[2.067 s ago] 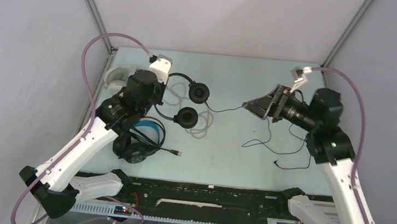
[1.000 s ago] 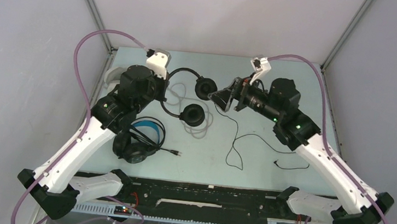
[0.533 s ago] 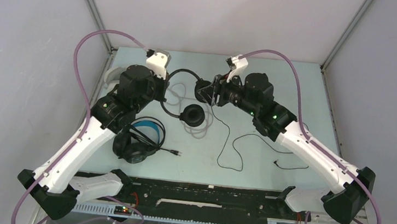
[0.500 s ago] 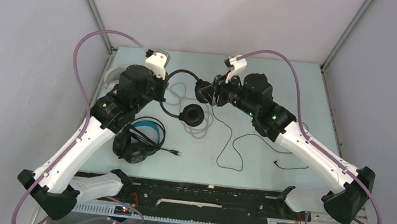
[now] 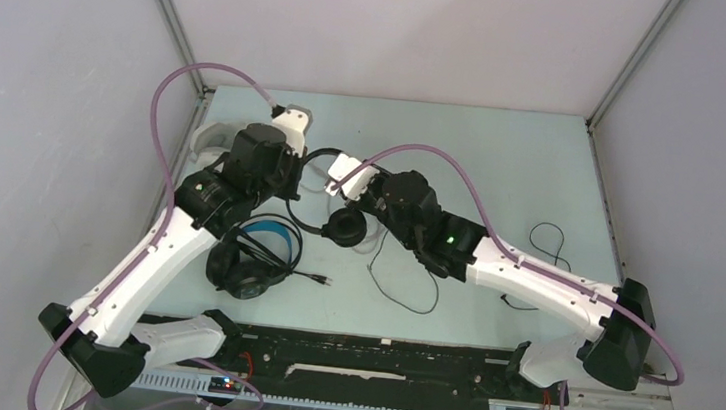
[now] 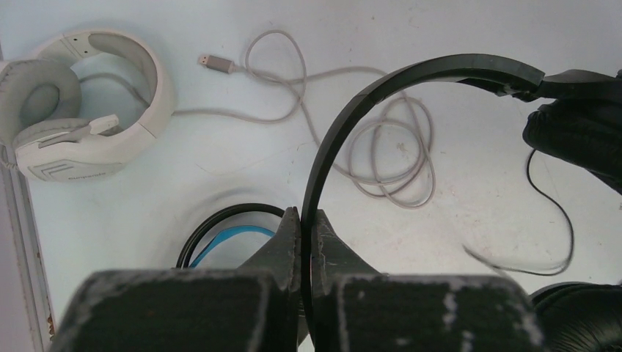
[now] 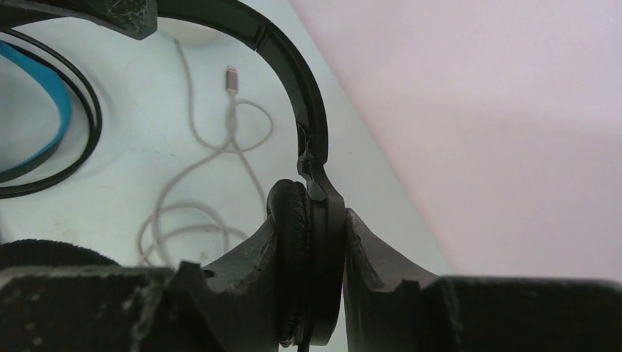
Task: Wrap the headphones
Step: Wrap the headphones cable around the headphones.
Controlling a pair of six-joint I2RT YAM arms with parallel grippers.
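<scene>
The thin black on-ear headphones (image 5: pixel 315 165) are held between both arms at the table's middle left. My left gripper (image 6: pixel 306 220) is shut on their thin headband (image 6: pixel 381 92). My right gripper (image 7: pixel 312 224) is shut on one ear cup (image 7: pixel 293 227); the other ear cup (image 5: pixel 344 227) hangs below it. Their thin black cord (image 5: pixel 401 294) trails over the table toward the right. The white over-ear pair (image 6: pixel 81 110) lies at the far left with its grey cable (image 6: pixel 381 147) coiled. The black pair with the blue headband (image 5: pixel 259 255) lies under the left arm.
A loop of the black cord (image 5: pixel 546 241) lies at the right of the table. The black pair's plug (image 5: pixel 326 282) rests near the front. A black rail (image 5: pixel 375 352) runs along the near edge. Grey walls stand on three sides.
My right arm has swung left across the table and closed on the ear cup. The black cord has been dragged left with it. The left gripper still holds the headband.
</scene>
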